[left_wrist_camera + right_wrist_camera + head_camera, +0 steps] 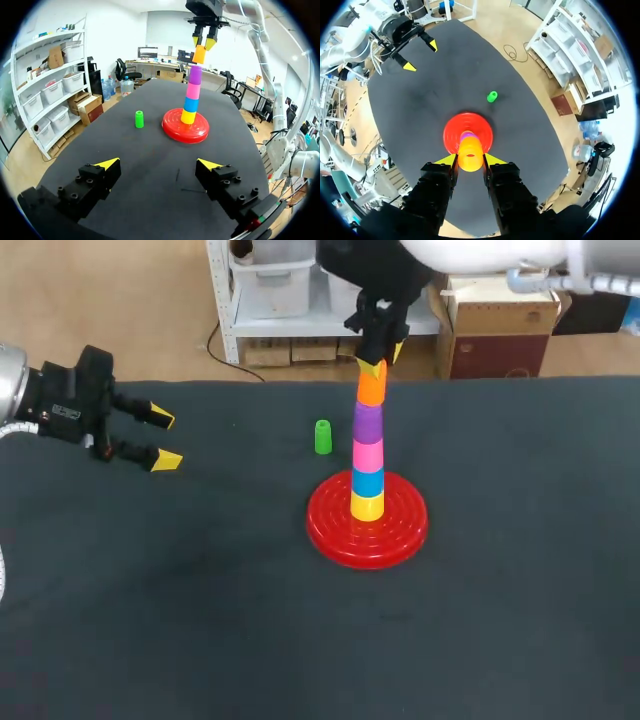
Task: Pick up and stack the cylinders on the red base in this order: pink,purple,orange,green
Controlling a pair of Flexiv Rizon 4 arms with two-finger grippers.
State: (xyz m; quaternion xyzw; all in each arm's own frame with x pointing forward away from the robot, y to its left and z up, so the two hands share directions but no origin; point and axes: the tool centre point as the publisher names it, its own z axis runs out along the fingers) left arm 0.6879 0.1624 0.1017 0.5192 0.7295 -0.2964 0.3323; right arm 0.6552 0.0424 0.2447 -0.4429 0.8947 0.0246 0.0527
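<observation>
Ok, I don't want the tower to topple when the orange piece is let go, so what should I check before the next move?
1. Right gripper shut on orange cylinder: ok.
2. Orange cylinder fully seated on purple cylinder: cannot tell.
3. Purple sits directly on pink cylinder: ok.
4. Stack roughly upright at the middle of red base: ok.
5. Green cylinder upright, apart from the base, free to pick: ok.
6. Left gripper open, well clear of the stack: ok.
</observation>
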